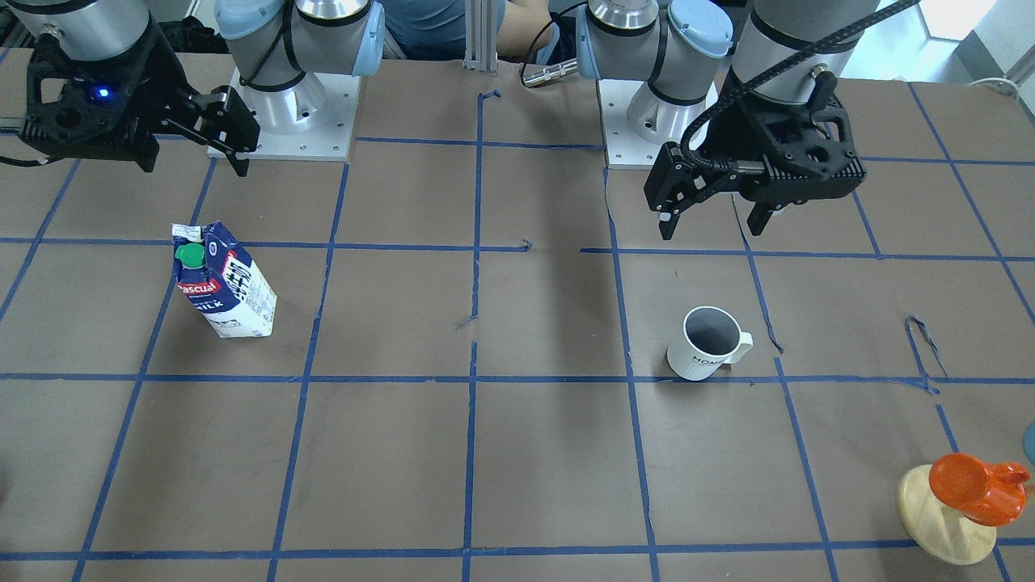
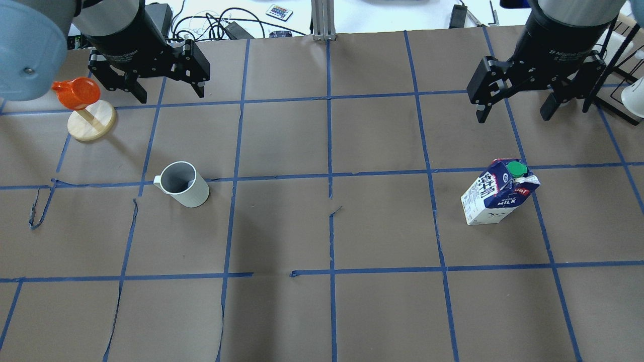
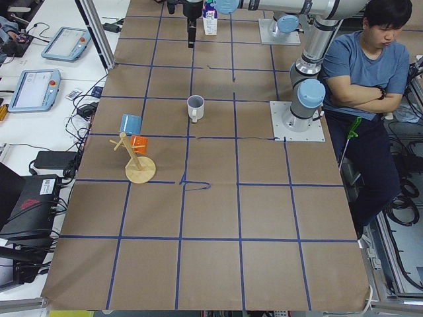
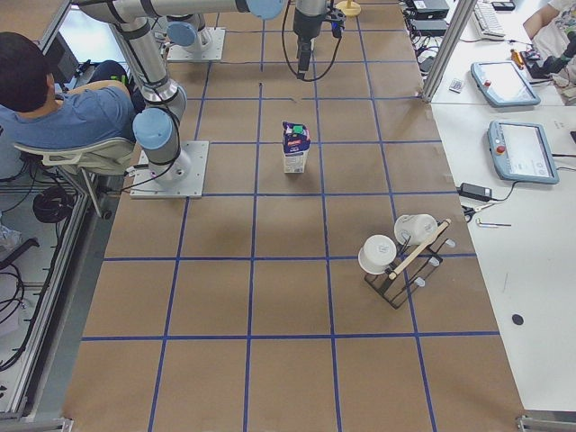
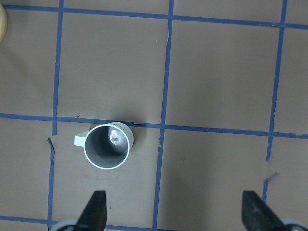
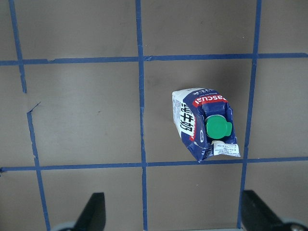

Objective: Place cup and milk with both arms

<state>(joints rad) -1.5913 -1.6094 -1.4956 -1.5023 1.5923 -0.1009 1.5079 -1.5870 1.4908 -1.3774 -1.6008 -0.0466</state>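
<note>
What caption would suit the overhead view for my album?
Left pincer and right pincer hang open; cup and milk stand upright, far apart, untouched.

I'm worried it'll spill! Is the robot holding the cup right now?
No, the cup stands by itself, and the left end effector hangs open, apart from it.

Bystanders on the brown, blue-taped tabletop (image 1: 550, 477).
An orange plastic cup (image 1: 974, 487) sits on a peg stand with a round wooden base (image 1: 938, 521) at one end. A black wire rack with white cups (image 4: 400, 261) stands at the other. A seated man in blue (image 3: 367, 59) folds his arms.
</note>
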